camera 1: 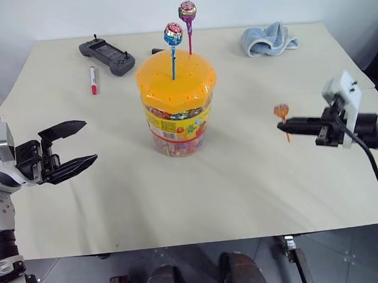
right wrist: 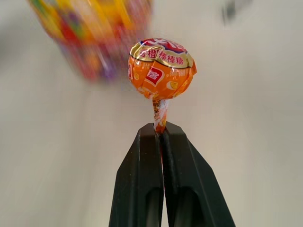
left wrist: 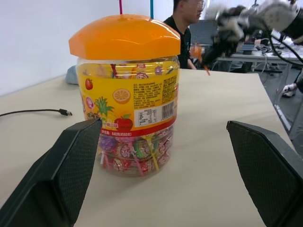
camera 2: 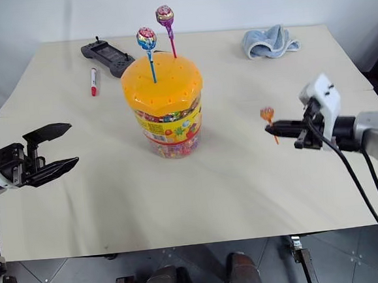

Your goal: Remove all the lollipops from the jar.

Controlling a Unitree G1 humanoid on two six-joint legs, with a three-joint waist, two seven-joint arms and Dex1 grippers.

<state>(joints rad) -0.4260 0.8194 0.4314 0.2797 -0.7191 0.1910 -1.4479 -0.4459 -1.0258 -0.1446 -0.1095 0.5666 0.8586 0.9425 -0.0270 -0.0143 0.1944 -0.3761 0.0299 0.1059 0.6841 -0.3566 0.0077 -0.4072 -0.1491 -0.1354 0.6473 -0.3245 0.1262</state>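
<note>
The jar (camera 1: 177, 103) stands upright near the middle of the table (camera 1: 257, 175), its orange domed lid closed, and two of the lollipops remain planted in the lid's holes: the blue lollipop (camera 1: 172, 33) toward the near side and the purple lollipop (camera 1: 187, 10) just behind it, both with heads well above the dome so a gripper can take the stick without touching the lid. The right gripper (camera 1: 283, 127) is out to the right of the jar, well apart from it, with its two fingers closed on the stick of the orange lollipop (camera 1: 280, 112), pinched just under the head so the sweet rides clear of the tabletop, probably on its way to be set down on that side. The left gripper (camera 1: 79, 145) waits at the near left of the table with its fingers spread open and nothing between them, pointed at the jar, seemingly placed to steady the jar or take the next stick. A red marker pen (camera 1: 93, 79), a black controller (camera 1: 107, 55) and a blue cloth (camera 1: 269, 39) lie along the far edge, out of the working area.
</note>
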